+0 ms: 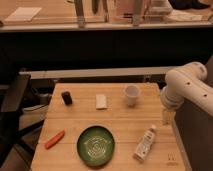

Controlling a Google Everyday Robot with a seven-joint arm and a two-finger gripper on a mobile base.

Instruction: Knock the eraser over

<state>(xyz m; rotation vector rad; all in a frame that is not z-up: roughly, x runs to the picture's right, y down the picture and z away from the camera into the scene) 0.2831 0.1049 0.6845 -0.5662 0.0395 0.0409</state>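
The eraser [66, 97] is a small black block standing upright near the far left of the wooden table [120, 125]. My white arm [187, 87] hangs over the table's right edge. My gripper [167, 117] points down at that edge, beside the white cup [131, 94] and far to the right of the eraser. It touches nothing that I can see.
A flat white block [101, 101] lies between the eraser and the cup. A green plate [96, 145] sits at the front middle, an orange marker-like stick [54, 140] at the front left, and a white bottle [144, 143] lies at the front right. A dark chair [12, 100] stands to the left.
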